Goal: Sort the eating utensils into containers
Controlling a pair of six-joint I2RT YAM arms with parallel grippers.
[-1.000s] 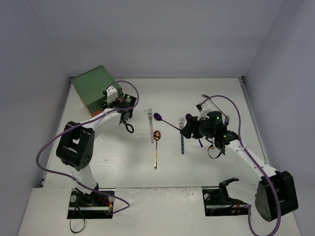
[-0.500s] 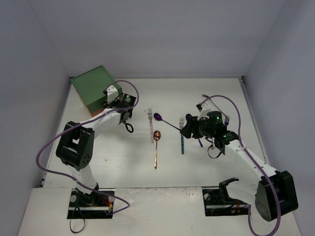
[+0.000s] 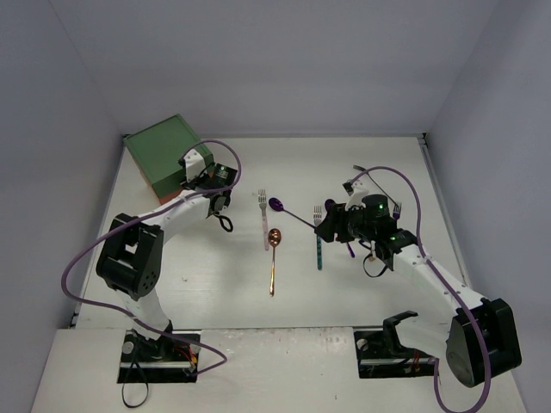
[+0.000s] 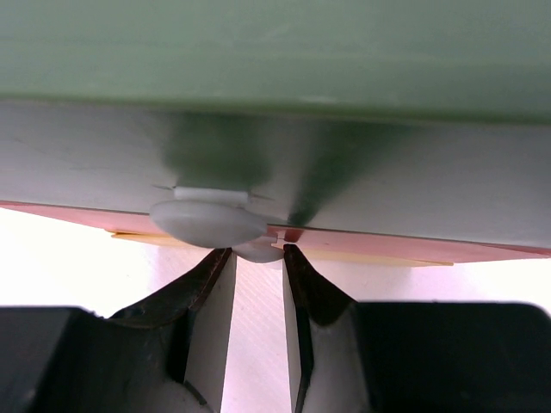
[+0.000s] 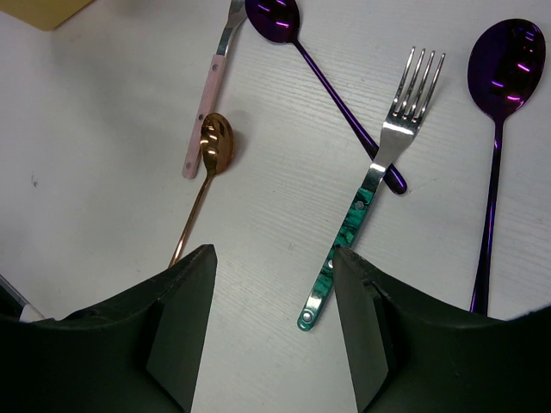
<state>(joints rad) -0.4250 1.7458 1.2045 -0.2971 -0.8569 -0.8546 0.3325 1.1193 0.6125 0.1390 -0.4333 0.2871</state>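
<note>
The green-topped chest (image 3: pixel 164 157) stands at the back left. In the left wrist view its pale green drawer front (image 4: pixel 413 185) carries a white knob (image 4: pixel 209 221), with an orange-red strip (image 4: pixel 405 247) and a yellow strip (image 4: pixel 379 257) below. My left gripper (image 3: pixel 217 194) is at the chest's front; its narrow-set tips (image 4: pixel 258 254) pinch a second, lower white knob (image 4: pixel 256 250). My right gripper (image 3: pixel 341 225) hovers open (image 5: pixel 271 267) over the table, its right finger (image 5: pixel 366 318) beside the teal-handled fork (image 5: pixel 362 215). A copper spoon (image 5: pixel 207 172), pink-handled fork (image 5: pixel 207 112) and two purple spoons (image 5: pixel 331 82) (image 5: pixel 499 129) lie ahead.
In the top view the pink-handled fork (image 3: pixel 263 219), purple spoon (image 3: pixel 288 212), copper spoon (image 3: pixel 274 258) and teal fork (image 3: pixel 318 241) lie mid-table. Another fork (image 3: pixel 397 209) lies right of my right arm. Walls close in on three sides. A yellow corner (image 5: pixel 43 9) shows at the far left.
</note>
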